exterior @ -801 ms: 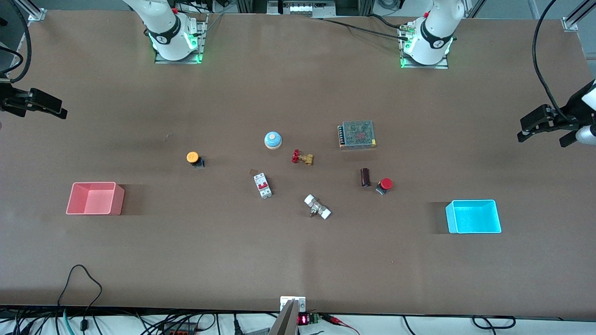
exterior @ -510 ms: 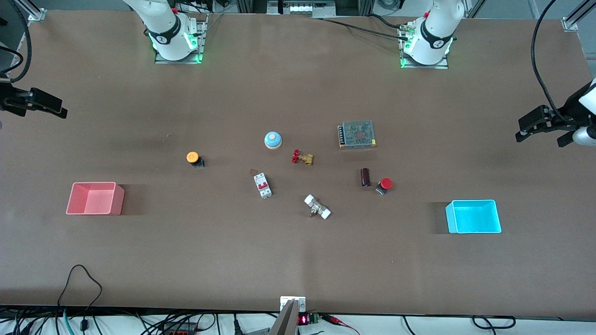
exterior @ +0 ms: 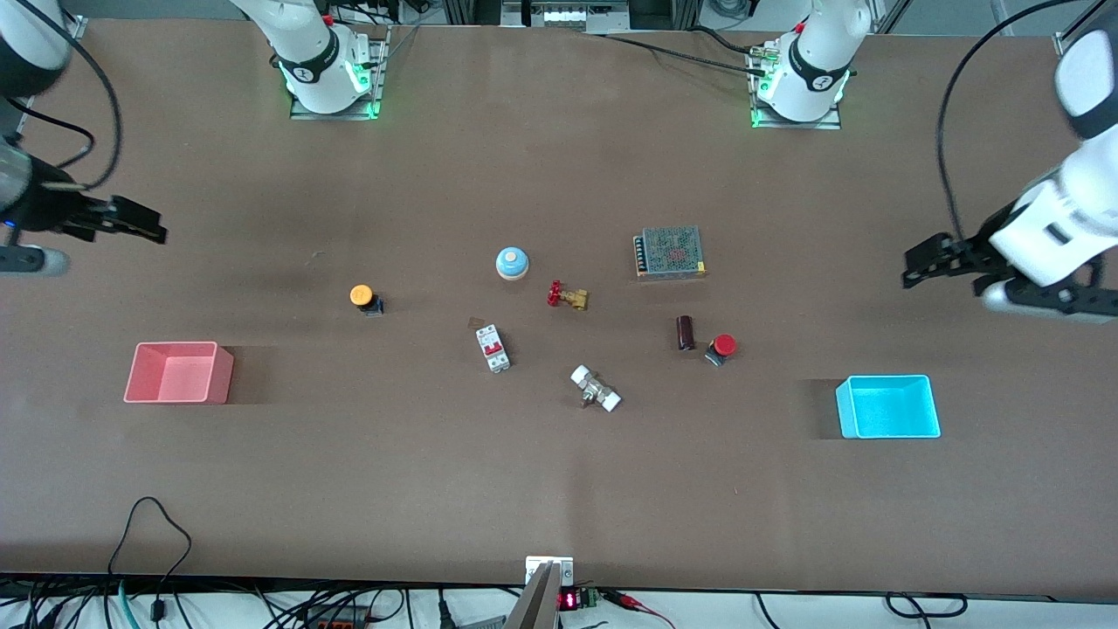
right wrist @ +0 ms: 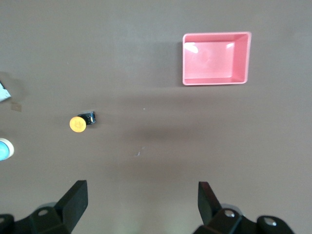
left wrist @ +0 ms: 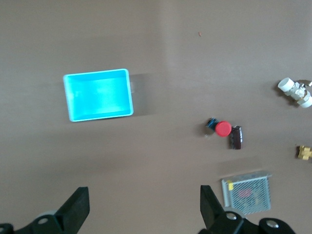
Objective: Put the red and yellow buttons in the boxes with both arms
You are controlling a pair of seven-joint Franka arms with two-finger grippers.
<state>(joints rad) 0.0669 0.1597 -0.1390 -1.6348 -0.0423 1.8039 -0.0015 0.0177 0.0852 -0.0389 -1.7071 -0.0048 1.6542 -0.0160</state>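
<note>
Each wrist view shows spread fingers: left gripper [left wrist: 141, 209] away from the red button [left wrist: 223, 128], right gripper [right wrist: 141, 207] away from the yellow button [right wrist: 77, 124].

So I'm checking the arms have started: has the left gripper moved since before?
Yes. The left gripper has shifted toward the table's middle, nearer the power supply.

You see the red button [exterior: 723, 346] lying tipped on the table [exterior: 559, 489], round cap on a black base, toward the left arm's end, farther from the front camera than the open, upright cyan box [exterior: 888, 406]. The orange-yellow button [exterior: 362, 296] lies likewise toward the right arm's end, farther than the open pink box [exterior: 177, 372].
</note>
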